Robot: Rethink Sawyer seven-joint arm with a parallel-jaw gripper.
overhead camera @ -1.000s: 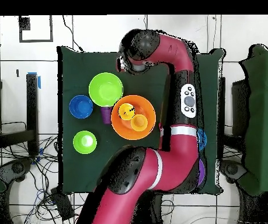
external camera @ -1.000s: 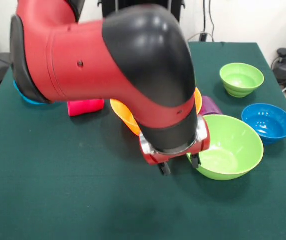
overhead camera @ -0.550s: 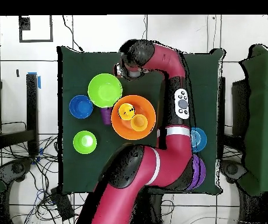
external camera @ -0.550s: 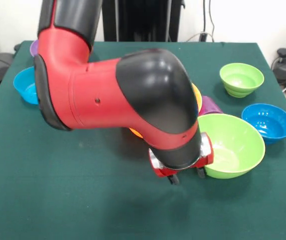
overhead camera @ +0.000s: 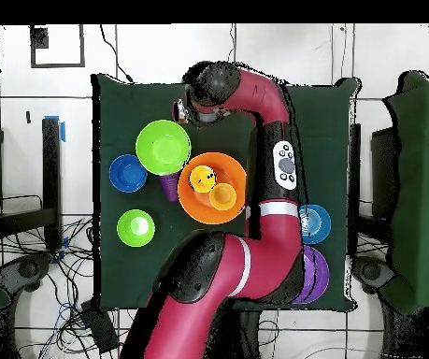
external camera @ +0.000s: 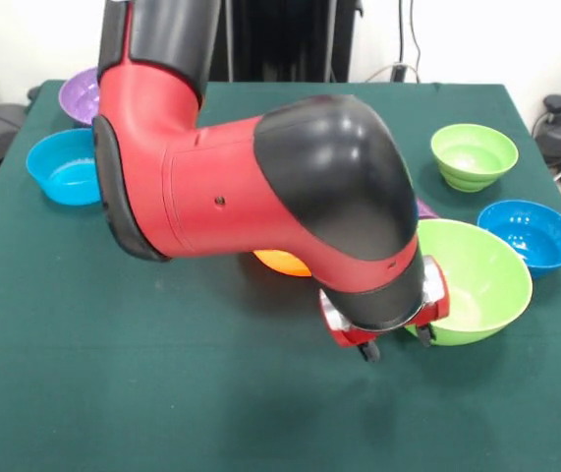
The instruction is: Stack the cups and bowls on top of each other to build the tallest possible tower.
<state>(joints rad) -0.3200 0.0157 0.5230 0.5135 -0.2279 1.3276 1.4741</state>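
The large orange bowl (overhead camera: 212, 188) sits near the middle of the table (external camera: 113, 393) and serves as the base of the tower; from above, 2 cups rest inside it, the pale yellow cup (overhead camera: 202, 177) and the yellow-orange cup (overhead camera: 222, 195), side by side rather than nested, so the pile has little height yet. A purple cup (overhead camera: 168, 185) lies at the orange bowl's 9 o'clock, wedged between it and the large lime green bowl (external camera: 476, 280), which in the overhead view stands at the orange bowl's 10 o'clock, rim touching or nearly so. The gripper (external camera: 396, 343) hangs low at that green bowl's near rim in the front view, 2 dark fingertips showing below the red wrist, 1 of them against the bowl's outer wall; whether it is spread or clamped on the rim I cannot tell. Judging by that position, the green bowl is probably the piece being worked on. Further out, in the front view, a small lime green bowl (external camera: 474, 154) sits at 2 o'clock, a small blue bowl (external camera: 528, 233) at 3 o'clock, another blue bowl (external camera: 64, 165) at 9 o'clock, and the large purple bowl (external camera: 91, 95) at 10 o'clock.
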